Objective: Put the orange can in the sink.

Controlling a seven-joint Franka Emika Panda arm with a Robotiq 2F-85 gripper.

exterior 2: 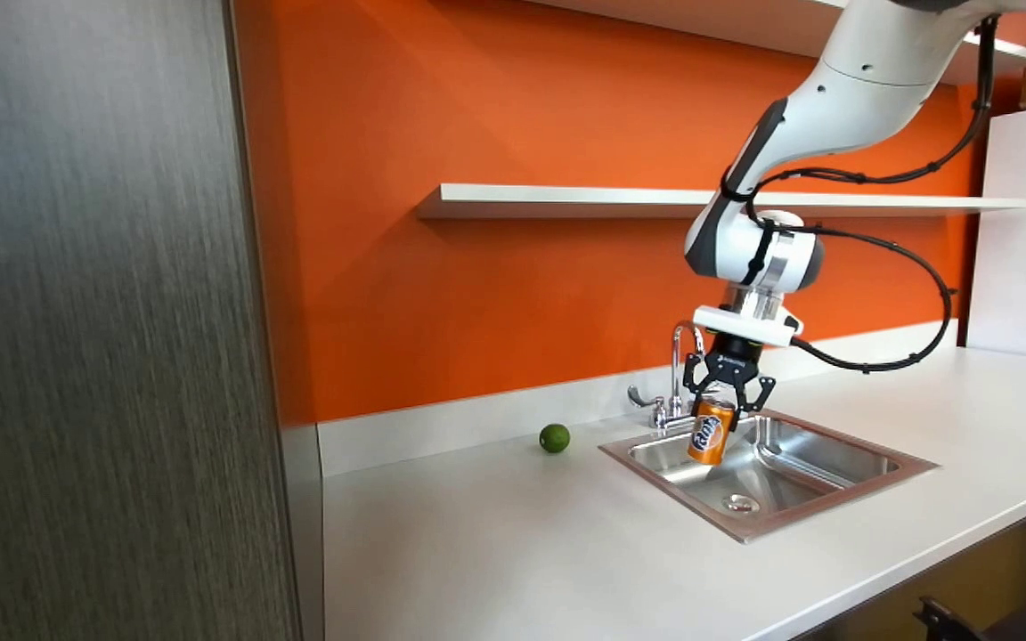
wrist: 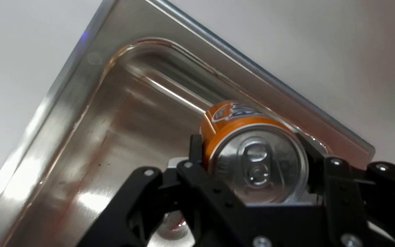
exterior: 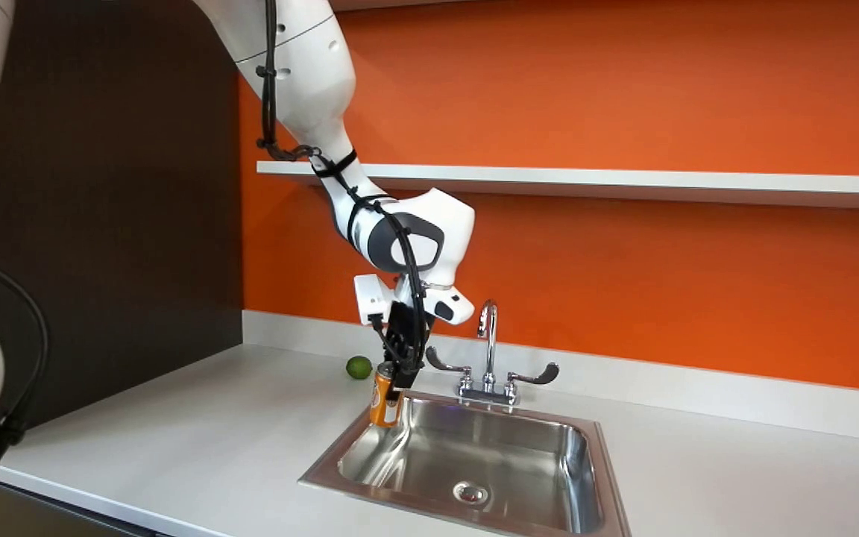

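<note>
The orange can is held slightly tilted in my gripper. In an exterior view the can hangs over the near-faucet end of the sink, its label facing that camera. In the wrist view the pale metallic top of the can sits between the two black fingers of the gripper, which touch its sides. The sink lies below, and its rim runs close beside the can in the wrist view. The can appears above the basin floor; its exact height is hard to tell.
A chrome two-handled faucet stands behind the sink, close to the gripper. A green round fruit lies on the white countertop near the back wall. A white shelf runs along the orange wall above.
</note>
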